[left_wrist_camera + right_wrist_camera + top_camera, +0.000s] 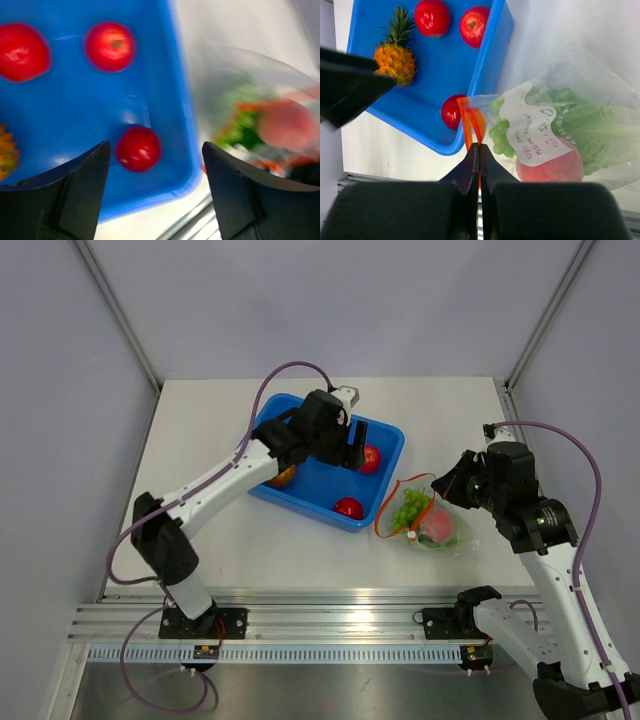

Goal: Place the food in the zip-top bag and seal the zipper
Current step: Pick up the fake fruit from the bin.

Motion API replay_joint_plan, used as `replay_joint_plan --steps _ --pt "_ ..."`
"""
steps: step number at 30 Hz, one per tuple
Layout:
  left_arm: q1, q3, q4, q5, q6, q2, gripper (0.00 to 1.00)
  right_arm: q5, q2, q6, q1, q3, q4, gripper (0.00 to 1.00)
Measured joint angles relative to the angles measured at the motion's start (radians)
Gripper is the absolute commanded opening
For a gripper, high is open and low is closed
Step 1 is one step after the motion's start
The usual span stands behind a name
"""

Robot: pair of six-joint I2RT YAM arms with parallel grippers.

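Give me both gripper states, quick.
Left gripper: open, empty, over the blue tub.
Right gripper: shut on the zipper of the zip-top bag.

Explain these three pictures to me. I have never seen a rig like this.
Two robot arms stand at the near edge of a table. One picture looks down from above; the others come from cameras on each wrist. A blue tub holds a pineapple and three red fruits. Beside it lies a clear zip-top bag holding a cabbage and a peach. The left fingers hang open over the tub, holding nothing. The right fingers are shut on the bag's orange-red zipper.
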Motion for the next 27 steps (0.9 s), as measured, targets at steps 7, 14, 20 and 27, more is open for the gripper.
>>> replay_joint_plan --steps 7,14,20,27 --pt "0.093 0.103 -0.008 -0.055 -0.034 0.289 0.83 0.001 -0.001 0.0 0.0 0.0 -0.001 0.0" --pt "0.134 0.234 0.031 0.026 -0.101 0.483 0.98 0.002 0.013 0.0 0.0 0.0 -0.001 0.0" --pt "0.158 0.353 0.041 0.062 -0.133 0.579 0.98 -0.001 0.037 0.0 0.0 0.0 0.0 0.0" --pt "0.163 0.462 0.05 0.09 -0.146 0.7 0.97 -0.008 0.045 0.0 0.0 0.0 0.003 0.0"
